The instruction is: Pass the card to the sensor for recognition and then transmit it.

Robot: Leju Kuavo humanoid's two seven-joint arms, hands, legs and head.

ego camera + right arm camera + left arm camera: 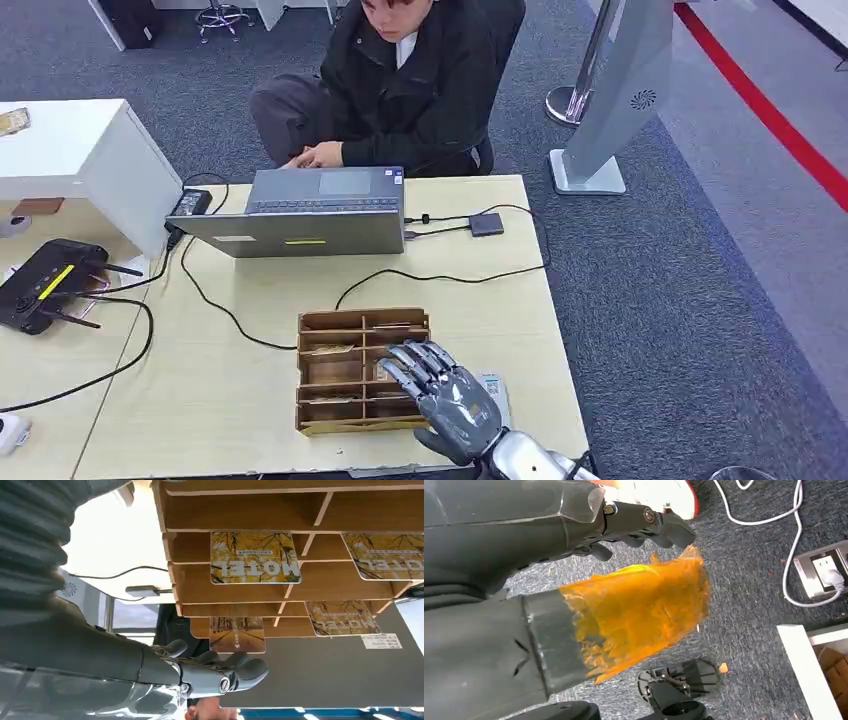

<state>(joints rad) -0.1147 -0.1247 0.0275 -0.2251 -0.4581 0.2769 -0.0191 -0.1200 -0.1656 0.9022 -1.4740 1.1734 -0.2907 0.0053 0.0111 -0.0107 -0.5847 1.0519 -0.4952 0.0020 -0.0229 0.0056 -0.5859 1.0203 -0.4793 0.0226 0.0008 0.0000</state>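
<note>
Brown slotted wood makes up the compartmented card rack [352, 345] on the pale wooden table [240, 390], and several yellow-printed hotel key cards [255, 557] sit in its rows, one of them showing an autumn tree picture and upside-down lettering in the right wrist view. The grey-fingered right hand [445, 395] hovers over the rack's right-hand edge, palm down, its fingers [235, 667] spread loosely and holding nothing; whether the fingertips touch the wood cannot be told. Behind the rack stands an open grey laptop [305, 215] with its back toward the robot, and a small dark square sensor box [486, 224] lies on the table just beside it, joined by a black cable [440, 275]. A person in a dark jacket [420, 70] sits at the far side of the table. The left hand [644, 522] hangs above grey carpet, fingers open with nothing between them, its thumb wrapped in torn orange film [639, 612].
</note>
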